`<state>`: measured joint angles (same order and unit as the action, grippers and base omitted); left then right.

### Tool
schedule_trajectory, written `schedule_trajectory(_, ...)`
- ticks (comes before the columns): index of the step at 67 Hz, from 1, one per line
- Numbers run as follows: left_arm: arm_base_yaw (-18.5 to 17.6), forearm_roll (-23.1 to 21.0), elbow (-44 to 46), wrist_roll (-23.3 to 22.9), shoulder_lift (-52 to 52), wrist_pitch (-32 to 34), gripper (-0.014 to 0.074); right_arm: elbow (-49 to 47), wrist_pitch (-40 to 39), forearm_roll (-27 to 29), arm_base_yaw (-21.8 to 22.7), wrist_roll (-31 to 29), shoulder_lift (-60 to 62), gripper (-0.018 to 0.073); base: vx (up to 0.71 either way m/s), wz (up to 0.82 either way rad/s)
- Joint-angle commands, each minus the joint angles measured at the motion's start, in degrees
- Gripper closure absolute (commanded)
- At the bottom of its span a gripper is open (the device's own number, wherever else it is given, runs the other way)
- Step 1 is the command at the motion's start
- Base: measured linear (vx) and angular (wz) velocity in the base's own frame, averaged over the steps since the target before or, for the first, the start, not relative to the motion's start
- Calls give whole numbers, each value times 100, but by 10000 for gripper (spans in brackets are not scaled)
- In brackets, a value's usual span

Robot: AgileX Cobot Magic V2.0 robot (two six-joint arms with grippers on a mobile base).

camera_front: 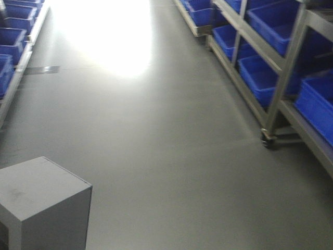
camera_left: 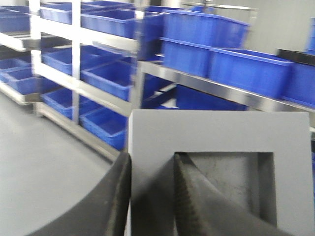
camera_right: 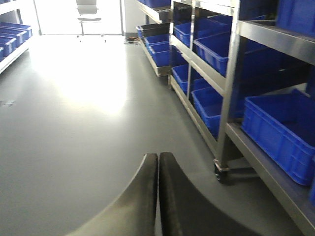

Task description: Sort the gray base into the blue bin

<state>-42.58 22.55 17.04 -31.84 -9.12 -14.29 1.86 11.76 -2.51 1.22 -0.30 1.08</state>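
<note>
The left gripper is clamped on one wall of the gray base — one dark, curved finger lies against the block's outer side, while the other reaches into its square recess with its ribbed pad turned toward that wall; both fingers rise from the lower edge of the left wrist view. The right gripper holds nothing; its two dark fingers are pressed together from base to tip — only a thin seam shows between them; it points forward and slightly downward.
</note>
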Motion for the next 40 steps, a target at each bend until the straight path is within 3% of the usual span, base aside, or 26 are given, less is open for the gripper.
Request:
schedule_trajectory(1,-36,20,184,-42,-69,548,603,26,-450,-49,26,-39,40,564,21,66)
schedule_trajectory(21,-36,20,184,-42,-69,548,603,26,-450,-49,26,-39,40,564,22,47)
schedule_trajectory(40,-36,20,184,-42,-69,548,603,26,-450,-49,26,-39,40,564,27,17)
